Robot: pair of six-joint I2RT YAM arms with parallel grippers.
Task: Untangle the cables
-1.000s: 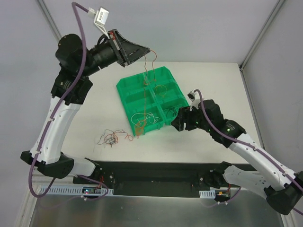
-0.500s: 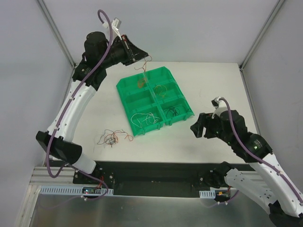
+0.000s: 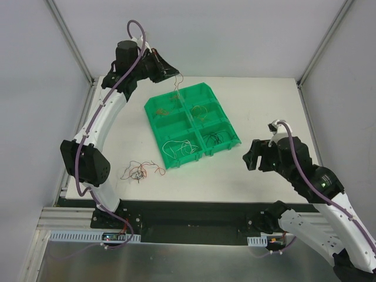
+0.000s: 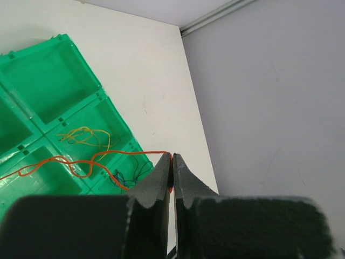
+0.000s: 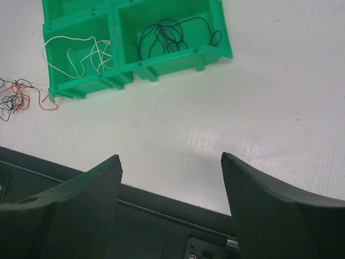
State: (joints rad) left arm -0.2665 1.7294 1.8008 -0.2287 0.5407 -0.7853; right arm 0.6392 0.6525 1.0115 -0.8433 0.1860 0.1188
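Left gripper [image 3: 174, 71]: its dark tapered jaws are clenching on a hair-thin orange wire [image 4: 102, 155] partway along its length, above the far end of the tray
Orange wire: it is trailing in kinked waves down into the tray's far-left compartment
Right gripper [image 5: 170, 157]: its blunt matte-black jaws are standing wide apart and grasping nothing, hanging over the bare white table [image 3: 264, 100] near the tray's near-right corner
Green tray [image 3: 155, 134]: glossy moulded plastic, with ribbed walls splitting it into two columns of square compartments
Sorted cables: three bunches are lying in separate compartments: curly white [image 5: 81, 51], looped black [image 5: 172, 33] and yellowish [image 4: 83, 135]
Loose tangle [image 3: 140, 170]: one knot of red, black and white strands is sitting on the table just beside the tray's near-left corner
Hard to make out: how many strands the knot is holding; in the right wrist view it is being cut off at the left edge
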